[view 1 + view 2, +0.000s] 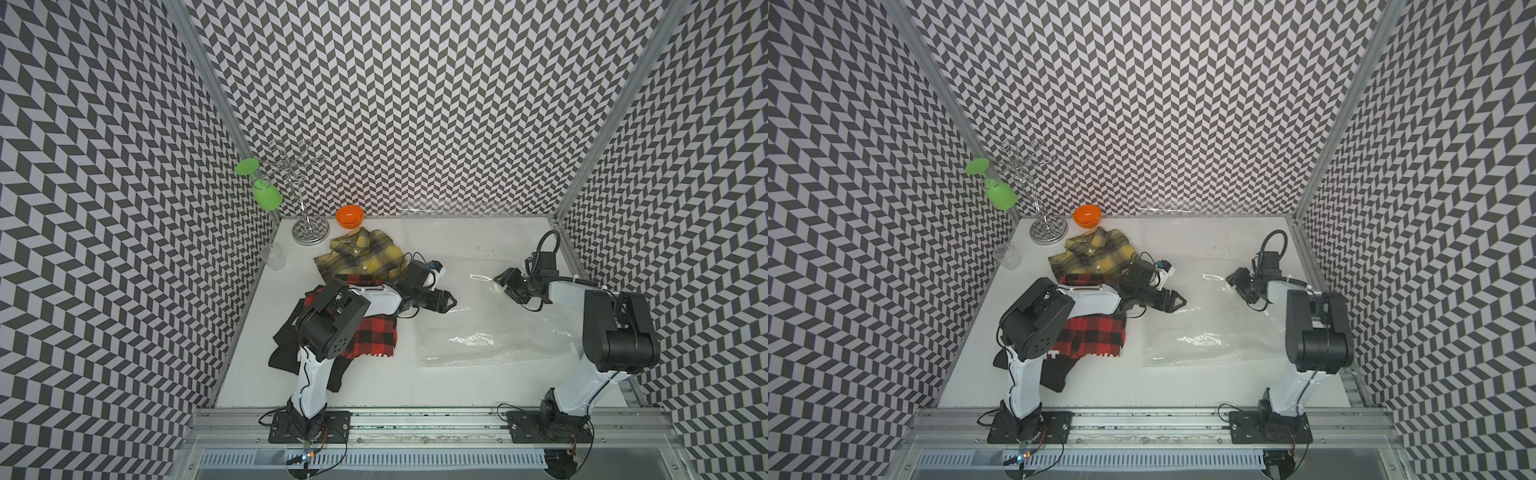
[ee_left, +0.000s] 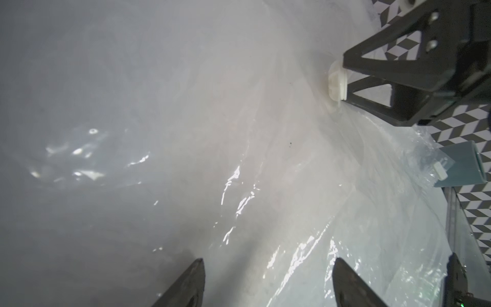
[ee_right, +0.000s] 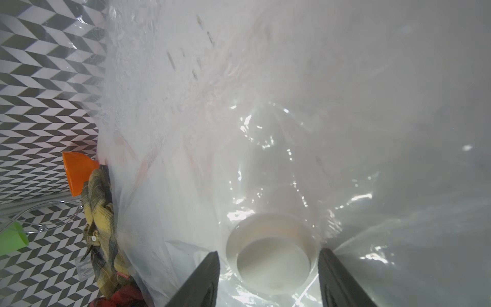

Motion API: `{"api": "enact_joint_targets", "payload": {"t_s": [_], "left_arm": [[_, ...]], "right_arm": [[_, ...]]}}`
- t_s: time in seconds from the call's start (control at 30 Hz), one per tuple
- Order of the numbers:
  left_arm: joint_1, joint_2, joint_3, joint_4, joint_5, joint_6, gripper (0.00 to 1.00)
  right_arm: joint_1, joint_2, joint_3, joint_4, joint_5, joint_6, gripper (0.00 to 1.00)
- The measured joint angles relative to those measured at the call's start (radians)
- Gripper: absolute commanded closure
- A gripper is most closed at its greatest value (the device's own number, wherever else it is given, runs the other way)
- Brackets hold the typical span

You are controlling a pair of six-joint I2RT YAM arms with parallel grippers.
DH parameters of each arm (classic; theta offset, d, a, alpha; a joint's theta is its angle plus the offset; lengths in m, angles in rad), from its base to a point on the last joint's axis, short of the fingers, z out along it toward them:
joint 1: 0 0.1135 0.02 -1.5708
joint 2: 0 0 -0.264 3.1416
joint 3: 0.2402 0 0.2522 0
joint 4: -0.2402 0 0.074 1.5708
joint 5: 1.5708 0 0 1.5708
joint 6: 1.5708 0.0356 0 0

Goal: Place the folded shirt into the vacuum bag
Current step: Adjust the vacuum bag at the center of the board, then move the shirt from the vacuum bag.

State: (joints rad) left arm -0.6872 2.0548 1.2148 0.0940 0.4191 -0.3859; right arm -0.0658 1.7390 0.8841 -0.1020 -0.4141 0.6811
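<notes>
Left gripper [image 1: 448, 300] [image 2: 267, 268]: jaws wide, nothing between them, low over clear plastic just past the red check shirt [image 1: 370, 336]. Right gripper [image 1: 503, 286] [image 3: 268, 256]: jaws roughly half apart, straddling the round white valve [image 3: 273, 265]; I can't tell if they pinch it or only flank it. The vacuum bag [image 1: 490, 328] lies flat and crinkly right beside the red check shirt, on the side toward my right arm, with nothing inside and the valve about midway across. Its far edge fades into the white table [image 1: 374, 386], hard to trace. My left arm covers the shirt's upper part.
</notes>
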Motion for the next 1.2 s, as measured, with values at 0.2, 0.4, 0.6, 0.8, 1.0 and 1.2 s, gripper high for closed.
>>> {"api": "enact_joint_targets", "payload": {"t_s": [0.2, 0.4, 0.6, 0.8, 1.0, 1.2], "left_arm": [[0.037, 0.121, 0.209, -0.093, -0.049, 0.052, 0.24], [0.040, 0.149, 0.261, -0.126, -0.059, 0.088, 0.24], [0.040, 0.159, 0.299, -0.176, -0.058, 0.105, 0.24], [0.042, 0.001, 0.227, -0.260, -0.067, 0.104, 0.23], [0.078, -0.337, 0.132, -0.320, -0.181, 0.100, 0.23], [0.227, -0.573, 0.000, -0.391, -0.312, 0.079, 0.23]], "right_arm": [[-0.003, -0.074, -0.079, 0.000, 0.017, 0.034, 0.39], [-0.003, -0.149, -0.166, 0.010, 0.001, 0.069, 0.40], [-0.003, -0.158, -0.139, -0.054, 0.003, 0.051, 0.39], [0.026, -0.199, 0.004, -0.176, 0.075, -0.013, 0.39], [0.183, -0.310, 0.099, -0.237, 0.132, -0.050, 0.38], [0.483, -0.323, 0.116, -0.215, 0.066, -0.010, 0.20]]}}
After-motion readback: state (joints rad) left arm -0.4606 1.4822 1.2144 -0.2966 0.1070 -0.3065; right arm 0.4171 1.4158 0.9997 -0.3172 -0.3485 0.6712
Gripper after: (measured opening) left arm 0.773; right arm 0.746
